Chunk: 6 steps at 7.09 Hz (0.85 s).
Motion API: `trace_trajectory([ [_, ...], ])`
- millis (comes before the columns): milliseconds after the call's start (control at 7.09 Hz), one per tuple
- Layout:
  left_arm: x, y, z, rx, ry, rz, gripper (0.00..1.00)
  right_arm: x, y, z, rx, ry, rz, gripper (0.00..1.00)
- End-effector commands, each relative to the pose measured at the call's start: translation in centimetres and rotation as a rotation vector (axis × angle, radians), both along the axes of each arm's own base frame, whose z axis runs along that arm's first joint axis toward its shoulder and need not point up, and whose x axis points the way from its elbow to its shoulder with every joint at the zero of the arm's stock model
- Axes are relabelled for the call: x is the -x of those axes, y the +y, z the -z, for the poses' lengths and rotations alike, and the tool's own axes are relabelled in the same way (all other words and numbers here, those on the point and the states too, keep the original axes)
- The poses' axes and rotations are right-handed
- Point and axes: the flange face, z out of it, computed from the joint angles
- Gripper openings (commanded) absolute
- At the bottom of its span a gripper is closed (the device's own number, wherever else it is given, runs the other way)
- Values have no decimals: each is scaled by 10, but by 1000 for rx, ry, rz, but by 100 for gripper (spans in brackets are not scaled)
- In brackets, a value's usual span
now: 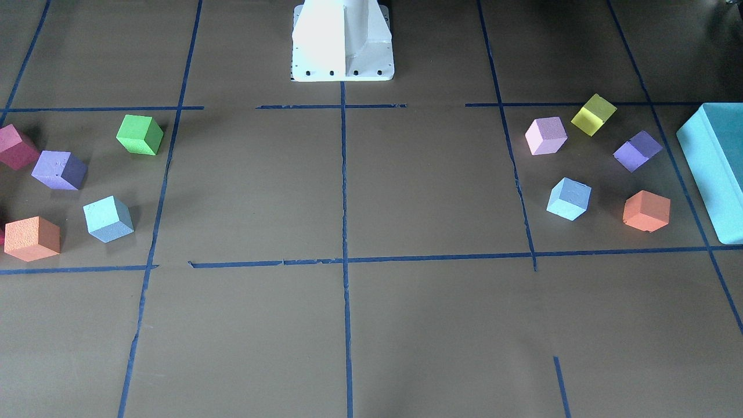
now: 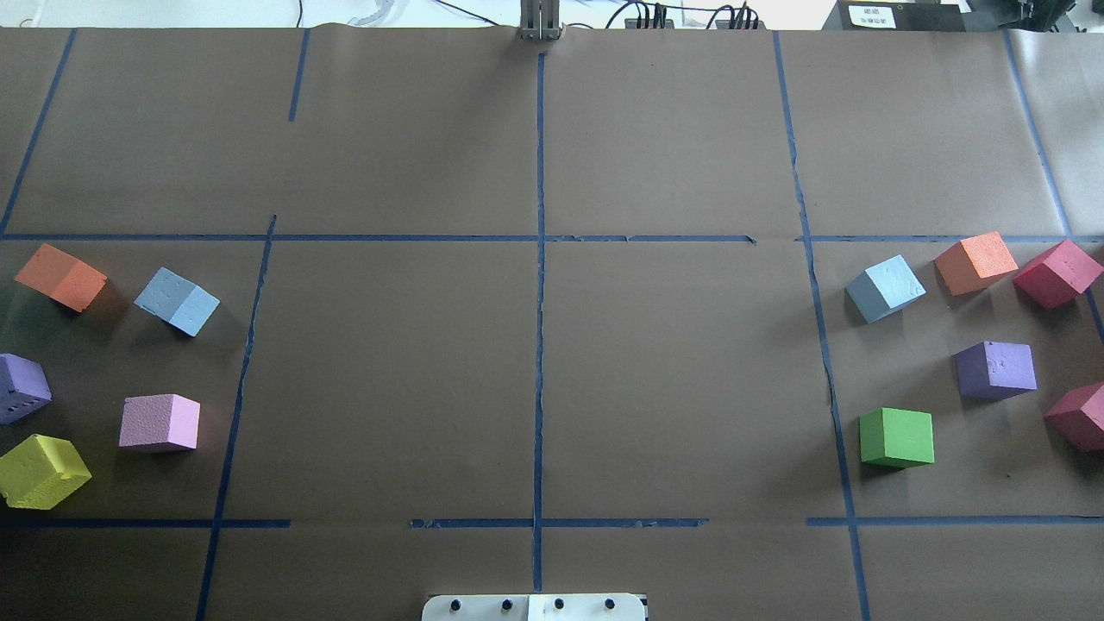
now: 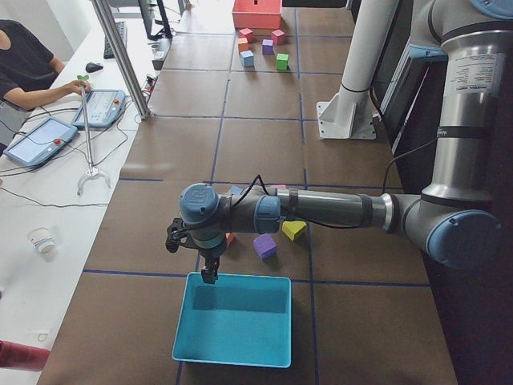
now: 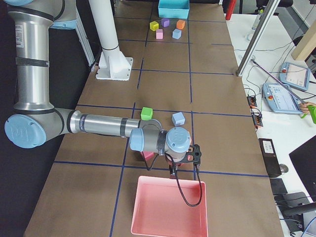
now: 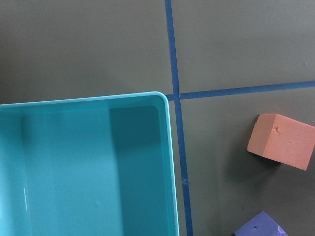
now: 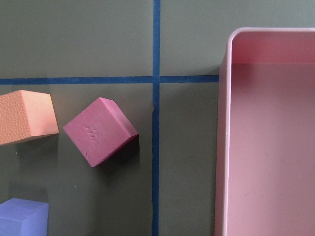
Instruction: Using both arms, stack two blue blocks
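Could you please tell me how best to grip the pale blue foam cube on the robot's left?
Probably its two opposite side faces, from straight above, grasp rotated: the pale blue foam cube sits flat but skewed to the blue tape lines.

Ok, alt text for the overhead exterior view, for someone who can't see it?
Two pale blue blocks lie far apart on a brown table gridded with blue tape: one at left among orange, purple, pink and yellow cubes, one at right among orange, red, purple and green cubes.
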Motion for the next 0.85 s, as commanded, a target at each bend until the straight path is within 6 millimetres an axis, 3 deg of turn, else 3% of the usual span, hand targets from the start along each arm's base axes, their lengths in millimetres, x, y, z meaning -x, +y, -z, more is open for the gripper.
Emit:
trace_trajectory([
  [0, 0, 0, 0, -2, 1, 0, 100, 0, 0, 0, -1, 1, 0, 100],
  [705, -1, -4, 4, -7, -1, 0, 100, 0, -2, 2, -5, 1, 1, 100],
])
